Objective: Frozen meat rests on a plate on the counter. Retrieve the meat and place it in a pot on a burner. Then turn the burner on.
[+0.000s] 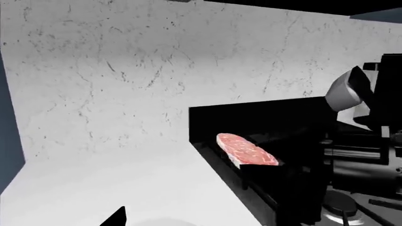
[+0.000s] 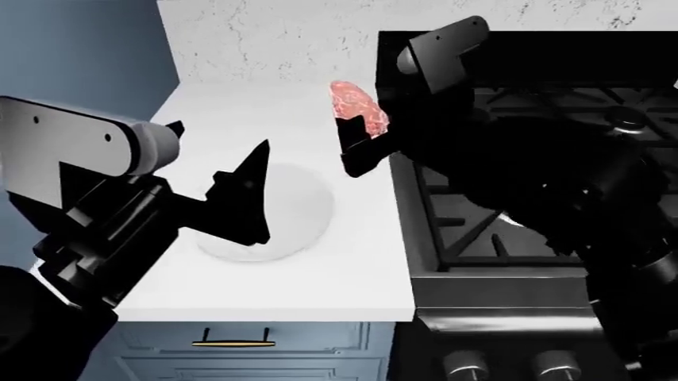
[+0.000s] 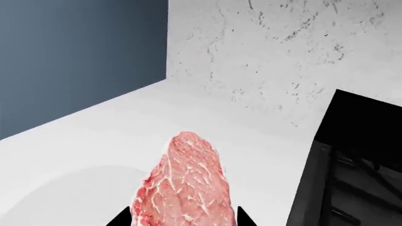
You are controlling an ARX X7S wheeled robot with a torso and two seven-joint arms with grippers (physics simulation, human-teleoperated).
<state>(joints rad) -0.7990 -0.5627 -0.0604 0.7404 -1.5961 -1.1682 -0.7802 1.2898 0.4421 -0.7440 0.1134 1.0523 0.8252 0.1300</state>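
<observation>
The meat [image 2: 356, 105], pink-red with white marbling, is held off the counter [image 2: 350, 274] in my right gripper [image 2: 360, 133], near the stove's left edge. In the right wrist view the meat [image 3: 185, 186] fills the gap between both fingertips of the right gripper [image 3: 182, 217]. It also shows in the left wrist view [image 1: 246, 149]. The white plate [image 2: 298, 216] lies bare on the counter. My left gripper [image 2: 221, 134] hovers over the plate's left side, open and empty. The pot is not in view.
A black gas stove [image 2: 498, 230] with grates stands right of the counter, with knobs [image 2: 466, 365] on its front. My right arm covers much of the cooktop. A speckled white wall [image 2: 275, 40] is behind, a blue wall [image 2: 75, 48] at the left.
</observation>
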